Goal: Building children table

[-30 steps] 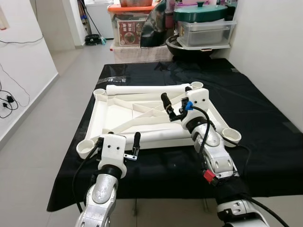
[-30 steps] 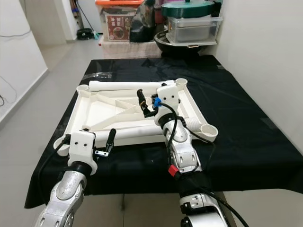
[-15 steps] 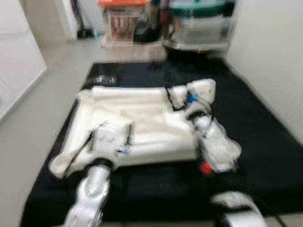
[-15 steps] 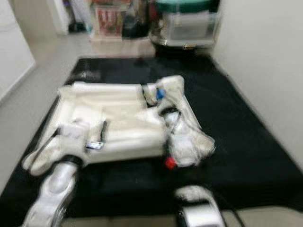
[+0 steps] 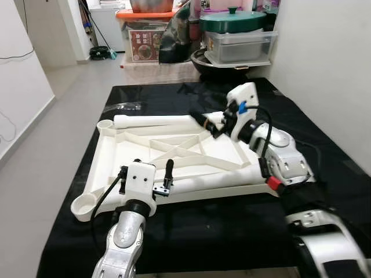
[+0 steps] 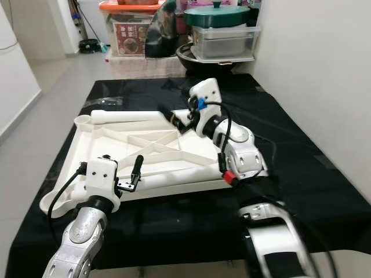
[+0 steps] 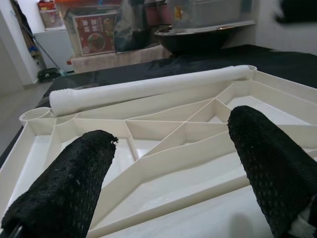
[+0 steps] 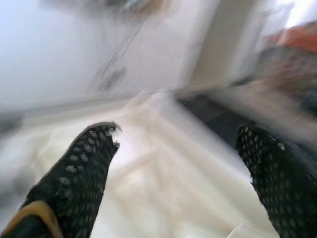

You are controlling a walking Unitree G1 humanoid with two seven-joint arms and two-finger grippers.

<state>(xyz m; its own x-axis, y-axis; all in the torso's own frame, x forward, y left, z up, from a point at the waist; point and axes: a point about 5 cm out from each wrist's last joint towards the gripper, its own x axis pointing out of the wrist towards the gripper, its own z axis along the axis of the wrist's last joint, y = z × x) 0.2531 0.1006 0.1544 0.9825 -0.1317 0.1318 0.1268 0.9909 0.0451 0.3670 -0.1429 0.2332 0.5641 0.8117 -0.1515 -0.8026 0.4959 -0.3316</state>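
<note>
You have the white plastic ribbed tabletop (image 5: 174, 153) lying upside down on the black cloth-covered table (image 5: 324, 150), with one white tubular leg (image 5: 156, 121) resting along its far edge and another white tubular leg (image 5: 214, 181) along the near edge. Your left gripper (image 5: 166, 179) hovers over the near edge, fingers spread and holding nothing. Your right gripper (image 5: 213, 124) reaches toward the far right corner by the far leg's end, fingers (image 8: 84, 168) also apart and empty. You look to be at the leg-fitting step. Next, you likely need to close on a leg and stand it into a round corner socket (image 5: 84, 207).
</note>
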